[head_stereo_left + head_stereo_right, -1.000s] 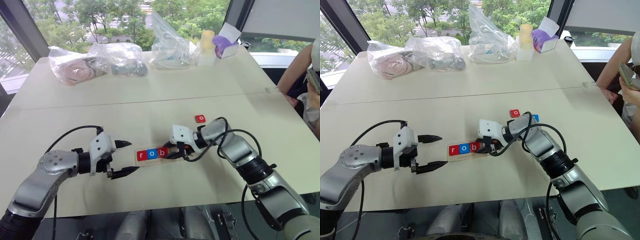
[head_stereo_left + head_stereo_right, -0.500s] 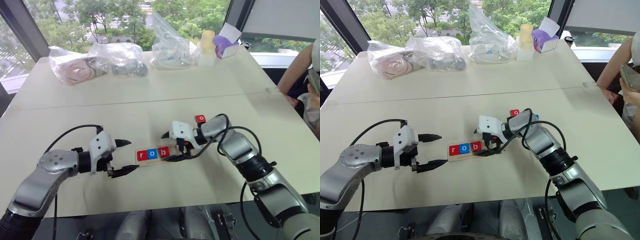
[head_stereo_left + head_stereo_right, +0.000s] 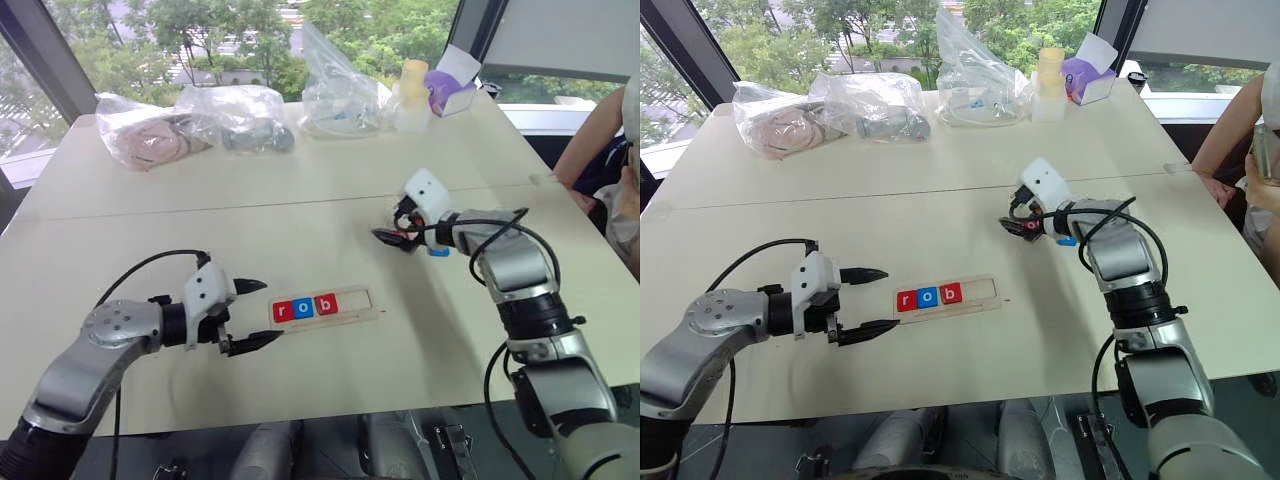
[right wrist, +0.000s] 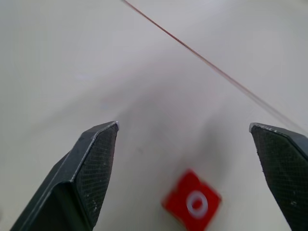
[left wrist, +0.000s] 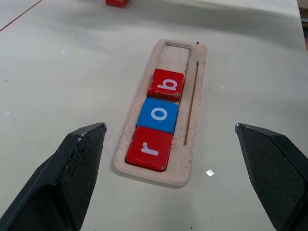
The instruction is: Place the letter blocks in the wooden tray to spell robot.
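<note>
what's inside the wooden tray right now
The wooden tray holds three letter blocks in a row from one end: red r, blue o, red b. The rest of the slot is bare wood. Nothing covers it.

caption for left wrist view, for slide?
Open left gripper facing tray holding r, o, b.

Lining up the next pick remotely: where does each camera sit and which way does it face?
Head stereo pair: forward and down over the table, both arms.
Left wrist: along the open left gripper at the wooden tray holding r, o, b.
Right wrist: along the open right gripper at the red o block.
Head and left wrist views share the tray.
</note>
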{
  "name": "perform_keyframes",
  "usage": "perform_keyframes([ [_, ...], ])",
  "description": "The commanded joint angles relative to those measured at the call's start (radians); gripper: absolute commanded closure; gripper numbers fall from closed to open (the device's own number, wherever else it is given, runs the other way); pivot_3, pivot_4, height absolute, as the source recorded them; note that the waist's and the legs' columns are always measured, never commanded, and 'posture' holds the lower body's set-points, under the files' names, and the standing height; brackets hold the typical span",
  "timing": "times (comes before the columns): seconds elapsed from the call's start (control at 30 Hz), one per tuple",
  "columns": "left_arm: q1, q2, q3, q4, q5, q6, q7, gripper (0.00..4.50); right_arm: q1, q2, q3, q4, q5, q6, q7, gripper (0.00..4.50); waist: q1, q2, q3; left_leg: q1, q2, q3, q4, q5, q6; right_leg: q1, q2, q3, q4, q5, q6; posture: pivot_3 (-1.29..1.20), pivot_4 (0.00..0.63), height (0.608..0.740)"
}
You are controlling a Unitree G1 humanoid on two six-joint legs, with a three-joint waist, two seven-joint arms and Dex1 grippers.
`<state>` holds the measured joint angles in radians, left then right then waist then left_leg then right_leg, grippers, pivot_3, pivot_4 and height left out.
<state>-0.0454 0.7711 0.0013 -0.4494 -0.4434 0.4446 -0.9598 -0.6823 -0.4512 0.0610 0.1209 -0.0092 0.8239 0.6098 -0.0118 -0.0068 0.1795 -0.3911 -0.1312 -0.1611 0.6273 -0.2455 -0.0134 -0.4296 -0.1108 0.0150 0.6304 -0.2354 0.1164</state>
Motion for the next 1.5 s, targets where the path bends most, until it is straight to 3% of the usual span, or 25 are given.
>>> perform_keyframes([
  [0.03, -0.014, -0.007, -0.008, 0.000, 0.011, -0.024, 0.000, 0.00, 0.008, 0.060, -0.067, -0.070, 0.002, 0.128, -0.135, 0.06, -0.001, 0.000, 0.000, 0.000, 0.000, 0.000, 0.000, 0.000, 0.000, 0.000, 0.000, 0.000, 0.000, 0.000, 0.000, 0.00, 0.150, 0.740],
  [0.4, -0.010, -0.014, 0.000, 0.000, 0.020, -0.028, 0.009, 0.00, 0.031, 0.155, -0.104, -0.095, 0.029, 0.261, -0.282, 0.06, -0.002, 0.000, 0.000, 0.000, 0.000, 0.000, 0.000, 0.000, 0.000, 0.000, 0.003, 0.000, 0.000, 0.000, 0.000, 0.00, 0.150, 0.740],
  [0.5, -0.007, -0.015, 0.001, 0.001, 0.022, -0.030, 0.013, 0.00, 0.034, 0.173, -0.104, -0.111, 0.046, 0.285, -0.296, 0.82, -0.003, 0.001, 0.000, 0.000, 0.001, 0.000, 0.000, 0.000, 0.000, 0.000, 0.003, 0.000, 0.000, 0.000, 0.000, 0.00, 0.150, 0.740],
  [0.67, -0.011, -0.021, -0.006, 0.010, 0.029, -0.038, 0.020, 0.00, 0.037, 0.218, -0.129, -0.138, 0.073, 0.341, -0.329, 3.36, -0.003, 0.001, -0.001, 0.000, 0.001, 0.000, 0.000, 0.000, 0.000, 0.000, 0.004, 0.000, 0.000, 0.001, -0.001, 0.00, 0.150, 0.740],
  [0.8, -0.011, -0.027, -0.013, 0.014, 0.032, -0.045, 0.022, 0.00, 0.049, 0.218, -0.132, -0.198, 0.083, 0.406, -0.349, 3.36, -0.002, 0.001, -0.001, 0.000, 0.001, 0.000, 0.000, 0.000, 0.000, 0.000, 0.004, 0.000, 0.000, 0.001, -0.001, 0.00, 0.150, 0.740],
  [1.03, -0.024, -0.044, -0.035, 0.028, 0.035, -0.053, 0.012, 0.00, 0.260, 0.142, -0.128, -0.660, 0.163, 0.760, -0.324, 3.36, 0.006, 0.001, -0.001, 0.000, 0.001, 0.000, 0.000, 0.000, 0.000, 0.000, 0.004, 0.000, 0.000, 0.001, -0.001, 0.00, 0.150, 0.740],
  [1.13, -0.028, -0.051, -0.043, 0.035, 0.039, -0.057, 0.007, 0.00, 0.366, 0.118, -0.138, -0.791, 0.195, 0.791, -0.332, 3.36, 0.004, 0.001, -0.001, 0.000, 0.002, 0.000, 0.000, 0.000, 0.000, 0.000, 0.004, 0.000, -0.001, 0.000, -0.001, 0.00, 0.150, 0.740],
  [1.3, -0.037, -0.058, -0.055, 0.044, 0.041, -0.058, -0.001, 0.00, 0.499, 0.173, -0.196, -0.910, 0.243, 0.791, -0.376, 3.36, 0.003, 0.000, -0.001, 0.000, 0.002, 0.000, 0.000, 0.000, 0.000, 0.001, 0.004, 0.000, -0.001, 0.000, -0.001, 0.00, 0.150, 0.740],
  [1.5, -0.053, -0.062, -0.062, 0.055, 0.045, -0.058, 0.000, 0.00, 0.474, 0.149, -0.201, -0.889, 0.306, 0.791, -0.388, 0.36, 0.002, 0.000, -0.001, 0.001, 0.003, 0.000, 0.001, 0.000, 0.000, 0.002, 0.005, 0.000, -0.001, 0.000, -0.001, 0.00, 0.150, 0.740],
])
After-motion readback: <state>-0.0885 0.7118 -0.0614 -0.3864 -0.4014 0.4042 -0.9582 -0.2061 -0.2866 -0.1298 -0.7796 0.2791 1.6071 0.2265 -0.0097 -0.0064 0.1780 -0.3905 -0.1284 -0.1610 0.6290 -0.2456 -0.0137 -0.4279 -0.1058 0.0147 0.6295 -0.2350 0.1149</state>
